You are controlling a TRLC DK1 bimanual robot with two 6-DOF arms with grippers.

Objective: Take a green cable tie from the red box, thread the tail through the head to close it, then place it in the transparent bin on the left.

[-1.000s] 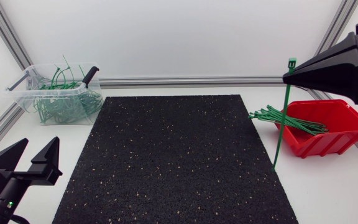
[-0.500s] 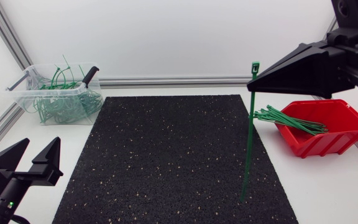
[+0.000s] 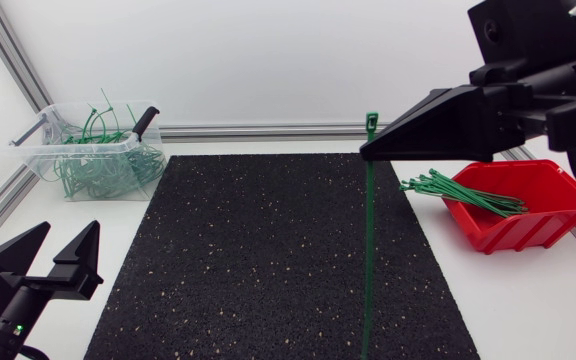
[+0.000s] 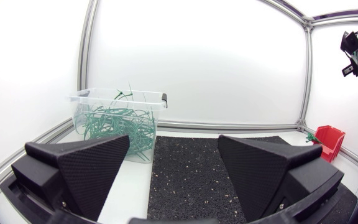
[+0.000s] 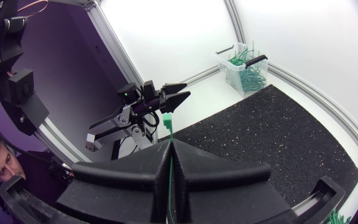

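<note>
Clock set on the head view, hub at mat centre.

- White table (image 3: 528,300), aluminium rails along its far and side edges.
- Black speckled mat (image 3: 268,250) covers the middle of the table.
- Right arm comes in from 2 o'clock, raised above the table. Right gripper (image 3: 366,153) points toward 9 o'clock, just right of the hub line. Its fingers are clenched on a green cable tie (image 3: 367,250), pinched just below the head. In the right wrist view the fingertips (image 5: 180,149) meet on the strap.
- Left gripper (image 3: 65,232) sits low at 8 o'clock, off the mat's corner. Its fingers are spread wide with nothing between them. It is well apart from both the tie and the bin.
- Red box (image 3: 528,232) at 3 o'clock, just off the mat's right edge.
- Transparent bin (image 3: 78,143) at 10 o'clock, off the mat's far-left corner, with a black handle piece (image 3: 145,120) at its rim.
- The held tie hangs straight down, head up, the tail toward 5 o'clock over the mat.
- Loose bundle of green ties (image 3: 458,190) lies in the red box, the ends overhanging its rim toward the mat.
- Looped green ties (image 3: 98,170) are heaped in the bin, a few poking above the rim.
</note>
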